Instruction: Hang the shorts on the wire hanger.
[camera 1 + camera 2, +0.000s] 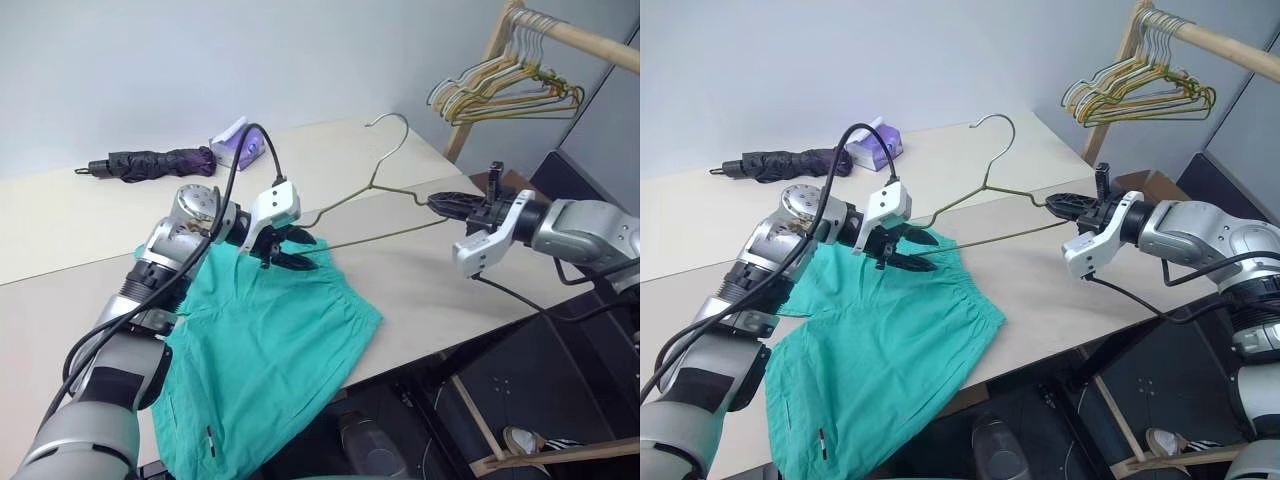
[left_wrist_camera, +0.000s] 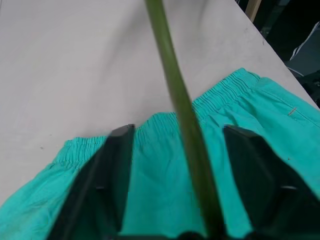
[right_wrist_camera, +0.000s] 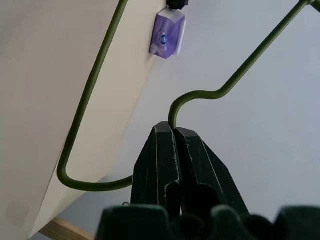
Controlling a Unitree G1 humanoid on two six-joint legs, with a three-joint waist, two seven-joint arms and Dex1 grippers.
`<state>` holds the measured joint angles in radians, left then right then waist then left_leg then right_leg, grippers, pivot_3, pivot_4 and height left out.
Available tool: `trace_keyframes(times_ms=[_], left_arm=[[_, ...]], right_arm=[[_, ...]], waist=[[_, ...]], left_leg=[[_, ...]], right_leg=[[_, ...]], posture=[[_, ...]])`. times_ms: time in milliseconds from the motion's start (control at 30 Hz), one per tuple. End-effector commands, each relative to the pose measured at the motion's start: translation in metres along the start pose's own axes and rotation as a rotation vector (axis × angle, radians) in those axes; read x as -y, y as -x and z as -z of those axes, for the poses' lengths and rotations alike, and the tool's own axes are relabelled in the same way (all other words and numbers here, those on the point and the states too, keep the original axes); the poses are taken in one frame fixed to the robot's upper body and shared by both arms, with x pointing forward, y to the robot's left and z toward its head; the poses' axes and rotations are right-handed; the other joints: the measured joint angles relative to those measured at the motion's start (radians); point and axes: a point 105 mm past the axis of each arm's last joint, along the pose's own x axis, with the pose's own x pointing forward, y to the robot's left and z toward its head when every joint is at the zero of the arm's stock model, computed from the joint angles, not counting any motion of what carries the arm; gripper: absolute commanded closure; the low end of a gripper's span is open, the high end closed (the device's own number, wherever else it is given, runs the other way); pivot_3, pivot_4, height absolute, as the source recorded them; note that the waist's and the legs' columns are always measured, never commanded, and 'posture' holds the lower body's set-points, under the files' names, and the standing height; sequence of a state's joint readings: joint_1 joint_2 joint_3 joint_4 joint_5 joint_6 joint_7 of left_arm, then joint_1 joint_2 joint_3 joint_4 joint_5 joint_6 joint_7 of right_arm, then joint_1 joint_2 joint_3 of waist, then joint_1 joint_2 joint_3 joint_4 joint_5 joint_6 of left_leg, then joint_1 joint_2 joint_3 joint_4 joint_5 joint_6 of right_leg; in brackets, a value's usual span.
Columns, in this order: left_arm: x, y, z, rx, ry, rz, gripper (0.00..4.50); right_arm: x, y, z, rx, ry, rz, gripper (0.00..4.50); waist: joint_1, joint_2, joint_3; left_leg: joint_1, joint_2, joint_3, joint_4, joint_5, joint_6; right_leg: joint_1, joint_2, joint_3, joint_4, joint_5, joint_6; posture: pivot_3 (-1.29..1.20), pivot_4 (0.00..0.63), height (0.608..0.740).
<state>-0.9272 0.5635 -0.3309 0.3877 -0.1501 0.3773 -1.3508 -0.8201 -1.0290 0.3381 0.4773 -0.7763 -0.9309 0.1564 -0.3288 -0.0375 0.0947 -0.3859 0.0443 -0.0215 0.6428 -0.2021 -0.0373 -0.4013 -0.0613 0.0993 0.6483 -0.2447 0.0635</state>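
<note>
The teal-green shorts (image 1: 270, 340) lie flat on the table, the gathered waistband (image 2: 165, 120) towards the right and the legs towards the left. My left gripper (image 1: 300, 253) sits low over the waistband with its fingers apart. The wire hanger (image 2: 177, 90) runs between them, just above the cloth. My right gripper (image 1: 436, 204) is shut on the hanger's right corner (image 3: 172, 115) and holds it slanted above the table, hook up and away.
A dark folded umbrella (image 1: 160, 162) and a purple tissue pack (image 1: 240, 145) lie at the back of the beige table (image 1: 430, 280). A bunch of pastel hangers (image 1: 505, 90) hangs on a wooden rack at the right. The table's edge drops off below my right arm.
</note>
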Motion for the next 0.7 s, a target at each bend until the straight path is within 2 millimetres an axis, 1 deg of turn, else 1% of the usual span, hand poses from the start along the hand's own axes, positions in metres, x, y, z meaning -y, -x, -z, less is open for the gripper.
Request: trace_keyframes(times_ms=[33,167,200,333,533,667,700], left_arm=[[-0.004,0.006,-0.005,0.022,-0.007,-0.036,2.95],[-0.004,0.007,-0.005,0.028,0.000,-0.041,4.23],[-0.003,0.007,-0.005,0.029,0.001,-0.042,4.47],[-0.003,0.009,-0.006,0.039,0.005,-0.047,4.47],[-0.002,0.013,-0.004,0.031,-0.006,-0.053,4.47],[-0.002,0.018,0.001,0.012,-0.018,-0.062,4.50],[-0.002,0.019,0.003,0.006,-0.018,-0.066,4.50]], right_arm=[[0.030,0.005,0.009,-0.032,0.029,0.097,4.50],[0.030,0.004,0.008,-0.028,0.026,0.099,4.50],[0.030,0.003,0.008,-0.027,0.026,0.100,4.50],[0.030,0.001,0.006,-0.016,0.020,0.108,4.50],[0.031,0.000,0.002,0.006,0.001,0.115,4.50],[0.031,0.003,-0.011,0.092,-0.089,0.114,3.40],[0.030,0.005,-0.013,0.102,-0.099,0.100,3.04]], waist=[[-0.003,0.000,0.000],[-0.011,0.000,0.000],[-0.012,0.000,0.000],[-0.016,0.000,0.000],[-0.015,0.000,0.000],[-0.016,0.000,0.000],[-0.016,0.000,0.000]], left_leg=[[0.000,0.000,0.000,0.000,0.000,0.000],[0.000,0.000,0.000,0.000,0.000,0.000],[0.000,0.000,0.000,0.000,0.000,0.000],[0.001,0.000,-0.001,0.000,0.000,0.000],[0.007,0.000,-0.001,0.000,0.000,0.000],[0.011,0.000,-0.001,0.000,0.000,0.000],[0.012,0.000,-0.001,0.000,0.000,0.000]], right_leg=[[0.000,0.000,0.000,0.000,0.000,0.000],[0.000,0.000,0.000,0.000,0.000,0.000],[0.000,0.000,0.000,0.000,0.000,0.000],[0.001,0.000,0.000,0.000,0.000,0.000],[0.008,0.000,-0.001,0.000,0.000,0.000],[0.012,0.000,-0.001,-0.001,0.000,0.001],[0.013,0.000,-0.001,-0.001,0.000,0.001]], posture=[[-0.21,0.000,0.740],[-0.20,0.000,0.740],[-0.20,0.000,0.740],[-0.20,0.000,0.740],[-0.19,0.000,0.740],[-0.19,0.000,0.740],[-0.19,0.000,0.740]])
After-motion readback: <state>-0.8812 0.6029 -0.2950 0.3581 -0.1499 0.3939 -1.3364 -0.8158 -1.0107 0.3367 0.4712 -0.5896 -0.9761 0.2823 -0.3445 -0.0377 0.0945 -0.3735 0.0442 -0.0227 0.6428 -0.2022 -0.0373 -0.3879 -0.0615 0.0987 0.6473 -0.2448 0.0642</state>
